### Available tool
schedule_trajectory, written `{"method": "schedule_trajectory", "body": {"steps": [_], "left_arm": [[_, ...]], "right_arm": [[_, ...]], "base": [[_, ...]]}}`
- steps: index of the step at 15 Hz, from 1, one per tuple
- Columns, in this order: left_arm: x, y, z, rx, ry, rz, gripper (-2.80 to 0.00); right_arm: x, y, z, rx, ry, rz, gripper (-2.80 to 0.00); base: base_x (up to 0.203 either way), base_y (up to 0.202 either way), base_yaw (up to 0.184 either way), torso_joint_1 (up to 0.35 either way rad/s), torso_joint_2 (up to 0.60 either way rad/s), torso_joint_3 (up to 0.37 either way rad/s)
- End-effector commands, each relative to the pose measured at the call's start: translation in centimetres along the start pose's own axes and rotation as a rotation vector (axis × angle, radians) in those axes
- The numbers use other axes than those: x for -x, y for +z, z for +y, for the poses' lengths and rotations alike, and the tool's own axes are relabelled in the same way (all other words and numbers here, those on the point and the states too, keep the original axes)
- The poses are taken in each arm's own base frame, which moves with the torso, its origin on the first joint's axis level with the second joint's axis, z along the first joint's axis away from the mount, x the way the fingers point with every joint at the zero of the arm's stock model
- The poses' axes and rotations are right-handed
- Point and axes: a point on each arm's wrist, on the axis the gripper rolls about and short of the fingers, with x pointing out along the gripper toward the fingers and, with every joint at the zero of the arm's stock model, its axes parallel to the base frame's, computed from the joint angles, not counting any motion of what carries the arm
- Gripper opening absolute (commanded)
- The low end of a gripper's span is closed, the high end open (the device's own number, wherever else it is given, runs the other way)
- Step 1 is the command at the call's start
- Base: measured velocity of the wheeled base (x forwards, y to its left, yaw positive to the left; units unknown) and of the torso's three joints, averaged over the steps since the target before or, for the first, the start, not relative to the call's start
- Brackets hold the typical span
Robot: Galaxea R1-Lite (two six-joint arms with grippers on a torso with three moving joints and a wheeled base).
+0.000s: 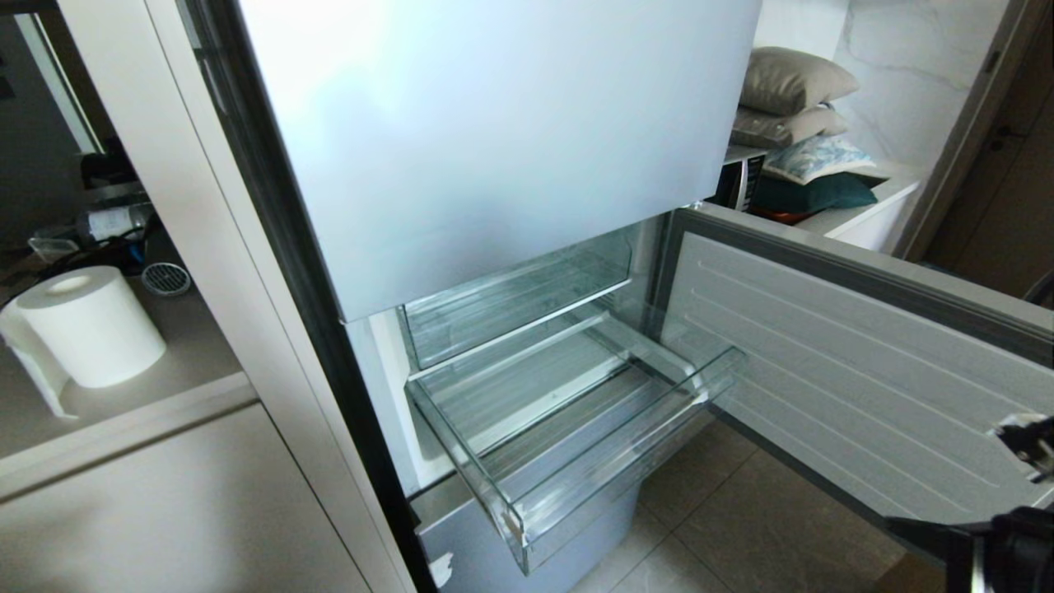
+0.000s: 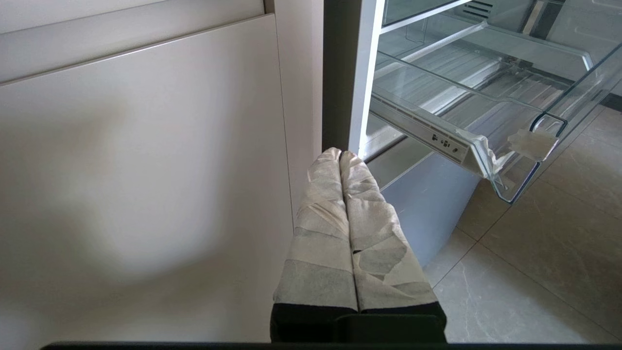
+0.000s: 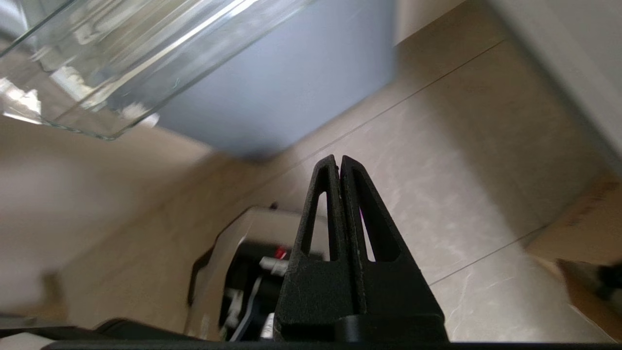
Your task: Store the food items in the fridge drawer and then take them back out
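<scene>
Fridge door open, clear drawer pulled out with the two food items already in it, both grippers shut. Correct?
Not quite: the pulled-out fridge drawer is empty, as the head view shows; no food items are visible in any view. The rest holds: the fridge door is open, and the left gripper and right gripper are both shut.

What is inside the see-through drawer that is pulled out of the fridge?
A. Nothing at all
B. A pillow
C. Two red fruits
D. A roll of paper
A: the pulled-out fridge drawer shows only its bare clear floor; the paper roll stands on a counter to the side.
</scene>
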Motion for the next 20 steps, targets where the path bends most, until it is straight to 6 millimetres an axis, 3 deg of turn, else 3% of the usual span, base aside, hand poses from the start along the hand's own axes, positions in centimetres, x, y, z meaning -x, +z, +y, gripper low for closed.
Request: {"method": "schedule_trajectory", "body": {"steps": [1, 8, 11, 15, 20], "left_arm": [[0.0, 0.0, 0.0, 0.0, 0.0, 0.002, -2.8], [0.0, 0.0, 0.0, 0.0, 0.0, 0.002, -2.8], [0.0, 0.0, 0.0, 0.0, 0.0, 0.002, -2.8], [0.0, 0.0, 0.0, 0.0, 0.0, 0.002, -2.8], [0.0, 0.0, 0.0, 0.0, 0.0, 0.002, -2.8]], "right_arm": [[-5.6, 1.3, 0.5, 0.005, 0.031, 0.152, -2.8], [-13.9, 2.9, 2.1, 0.043, 0.068, 0.256, -2.8], [-17.1, 4.7, 3.0, 0.058, 0.087, 0.217, -2.8], [-21.5, 4.8, 4.7, 0.093, 0.1, 0.226, -2.8], [-26.9, 6.7, 8.1, 0.154, 0.078, -0.02, -2.8]], "base": [[0.0, 0.0, 0.0, 0.0, 0.0, 0.0], [0.0, 0.0, 0.0, 0.0, 0.0, 0.0], [0.0, 0.0, 0.0, 0.0, 0.0, 0.0], [0.0, 0.0, 0.0, 0.0, 0.0, 0.0], [0.0, 0.0, 0.0, 0.0, 0.0, 0.0]]}}
